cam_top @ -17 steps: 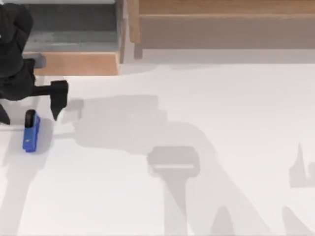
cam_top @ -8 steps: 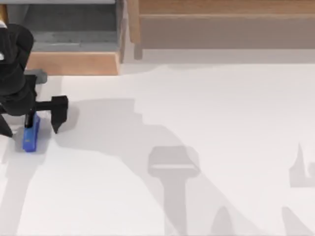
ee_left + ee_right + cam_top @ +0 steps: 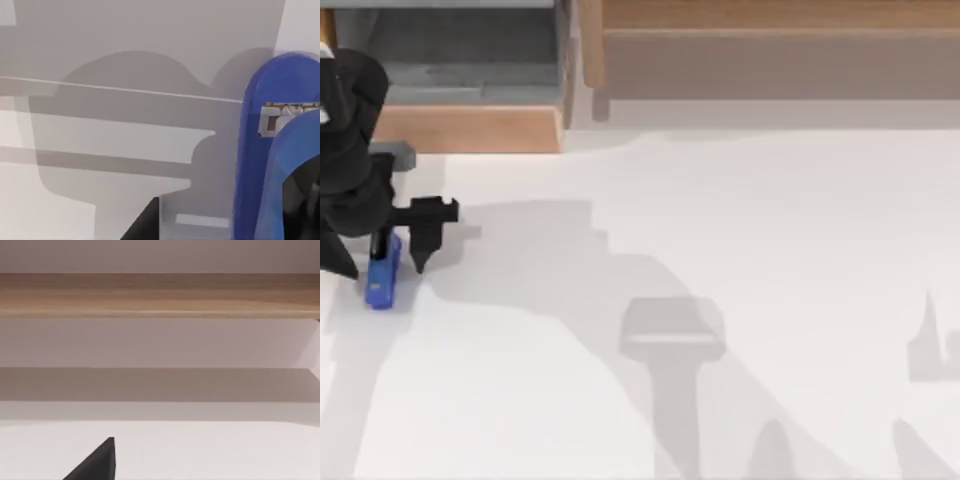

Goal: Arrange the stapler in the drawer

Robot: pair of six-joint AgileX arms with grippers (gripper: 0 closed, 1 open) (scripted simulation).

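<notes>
The small blue stapler [image 3: 382,278] with a black end lies on the white table near the left edge, in front of the drawer [image 3: 470,128]. The drawer stands pulled out, showing its grey inside and tan front panel. My left gripper [image 3: 382,260] is open and low over the stapler, one finger on each side of its black end. In the left wrist view the stapler [image 3: 260,150] is close up, with one black fingertip [image 3: 145,227] beside it. My right gripper [image 3: 150,470] is parked off to the right, open, with one dark fingertip [image 3: 97,462] in its wrist view.
A wider brown wooden panel [image 3: 770,50] runs along the back right, seen too in the right wrist view as the wooden panel [image 3: 160,292]. The white table [image 3: 720,250] spreads out in front, crossed by arm shadows.
My left gripper has come down and toward the front over the stapler, so its fingers now straddle the black end. The stapler has not moved.
</notes>
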